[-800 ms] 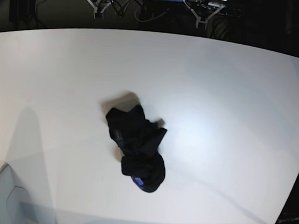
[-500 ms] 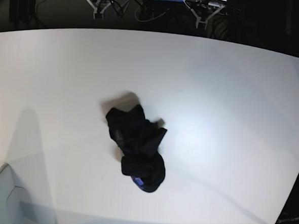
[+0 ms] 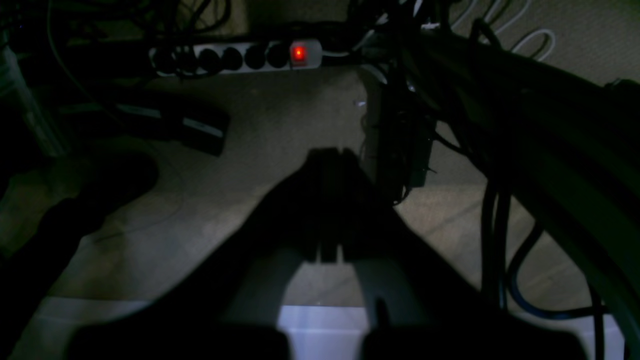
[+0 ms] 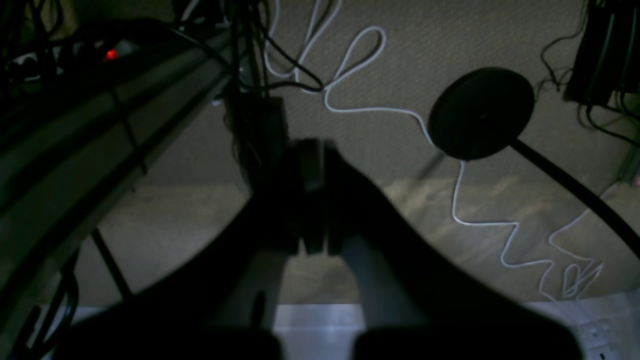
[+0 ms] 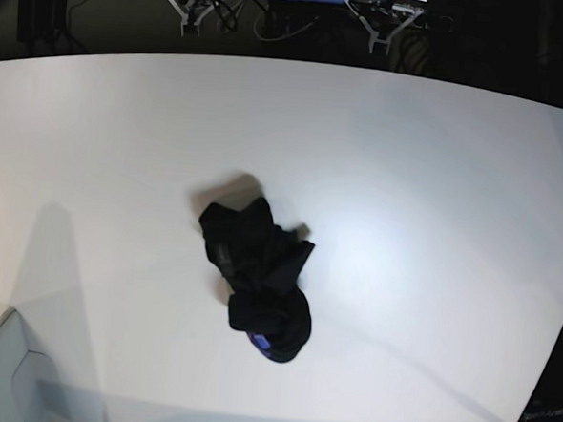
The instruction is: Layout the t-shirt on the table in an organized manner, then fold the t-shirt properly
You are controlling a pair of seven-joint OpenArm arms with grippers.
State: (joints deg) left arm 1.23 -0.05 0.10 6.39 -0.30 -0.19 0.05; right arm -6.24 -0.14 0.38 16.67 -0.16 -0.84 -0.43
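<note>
From the left wrist camera, the left gripper [image 3: 330,200] hangs over a dim carpeted floor, its jaws pressed together with nothing between them. Past it lie a power strip [image 3: 235,56] with a red lit switch and a tangle of dark cables. A pale strip at the bottom of the view looks like the table's edge. The t-shirt is not in this view.

From the right wrist camera, the right gripper [image 4: 310,200] is likewise together and empty, pointing down at the floor. A white cable [image 4: 450,165] snakes across the carpet beside a round black stand base [image 4: 481,112]. No cloth shows here either.

The base camera looks down on the table [image 5: 438,154], a broad white top with a curved far edge. The t-shirt [image 5: 256,276] lies in a crumpled black heap near the middle of the table, somewhat toward the near edge and left of centre, well apart from every edge. A small patch of purple print shows at the heap's near end. Neither arm reaches over the table; only bits of the rig show beyond the far edge.

Judged from this, nothing of the task is done: the shirt is bunched, with no sleeves or hem laid out. Spreading it flat and all the folding remain.
</note>
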